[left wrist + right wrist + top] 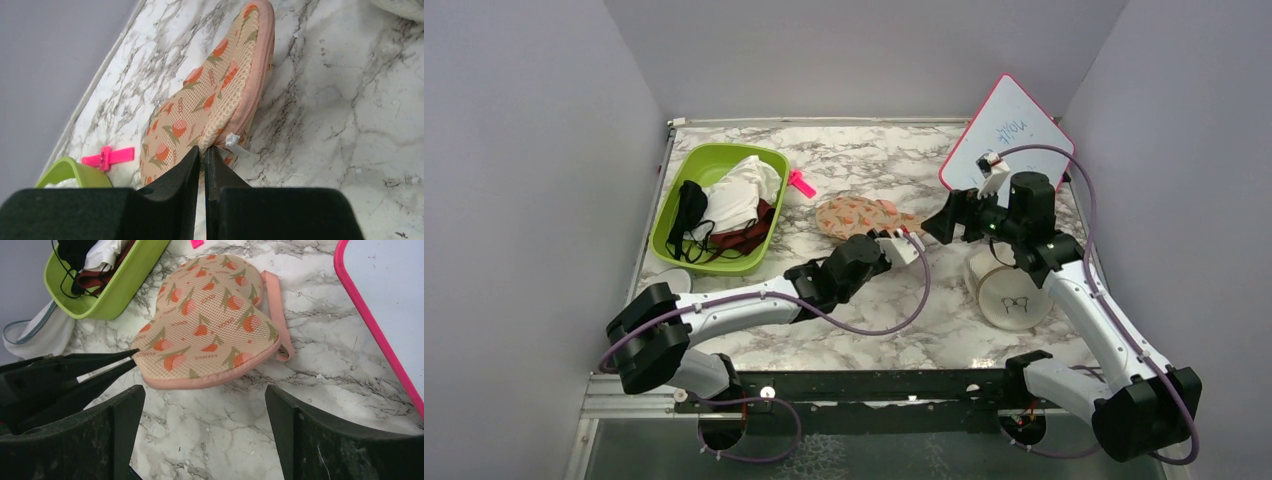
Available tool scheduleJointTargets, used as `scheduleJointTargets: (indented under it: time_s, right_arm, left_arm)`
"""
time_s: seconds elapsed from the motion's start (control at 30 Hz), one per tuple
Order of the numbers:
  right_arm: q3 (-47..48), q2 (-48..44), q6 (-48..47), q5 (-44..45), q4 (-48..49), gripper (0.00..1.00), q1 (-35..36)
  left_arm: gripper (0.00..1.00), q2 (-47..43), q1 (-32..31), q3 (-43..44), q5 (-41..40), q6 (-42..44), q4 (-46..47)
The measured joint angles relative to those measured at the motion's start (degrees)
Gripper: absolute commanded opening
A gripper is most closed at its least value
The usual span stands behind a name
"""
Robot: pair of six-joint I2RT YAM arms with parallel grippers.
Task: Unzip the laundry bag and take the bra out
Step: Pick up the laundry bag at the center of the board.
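**While the left gripper pinches its edge, the laundry bag is held up mid-table**

Where the marble table (944, 320) is bare at its middle, the laundry bag (864, 217) is held up, peach mesh with orange-and-green marks and pink zipper edging. The left gripper (202, 150) has its fingers pressed together on the bag's near edge, pinching it just beside a small white zipper pull (235, 142). The right gripper (205, 392) hangs over the bag's right end with its fingers spread wide and nothing between them.

Left of the bag sits a green bin (674, 215) holding white, black and dark red garments, and a pink clip (801, 183) lies between the bin and the bag. At the far right a pink-framed whiteboard (1014, 130) leans up. Near right, under the right arm, lies a round white pouch (1014, 300) with a glasses drawing.
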Motion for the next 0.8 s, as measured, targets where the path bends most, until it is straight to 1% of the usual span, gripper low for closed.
scheduleJointTargets:
  time_s: [0.17, 0.33, 0.47, 0.6, 0.67, 0.8]
  right_arm:
    - [1.4, -0.1, -0.2, -0.1, -1.4, 0.81, 0.2]
    - [1.4, -0.1, -0.5, -0.3, -3.1, 0.79, 1.5]
    - [0.3, -0.1, 0.5, -2.0, -1.7, 0.77, 3.9]
    - [-4.0, 1.5, 6.0, -6.3, 4.3, 0.71, 5.6]
    - [-7.0, 3.6, 10.4, -8.4, 8.6, 0.66, 6.1]
    - [-10.3, 8.6, 17.1, -9.7, 13.1, 0.65, 7.5]
  left_arm:
    - [0.0, 1.8, 3.5, 5.0, 0.1, -6.3, -4.6]
    - [0.0, 3.5, 6.4, 8.2, 2.8, -11.7, -9.1]
    - [0.0, 4.0, 7.5, 9.1, 6.6, -15.4, -10.7]
    - [0.0, 4.0, 8.3, 9.1, 10.6, -18.5, -11.2]
    - [0.0, 4.0, 8.6, 9.1, 12.2, -19.5, -11.2]
    - [0.0, 4.2, 8.6, 9.1, 14.5, -21.2, -11.2]
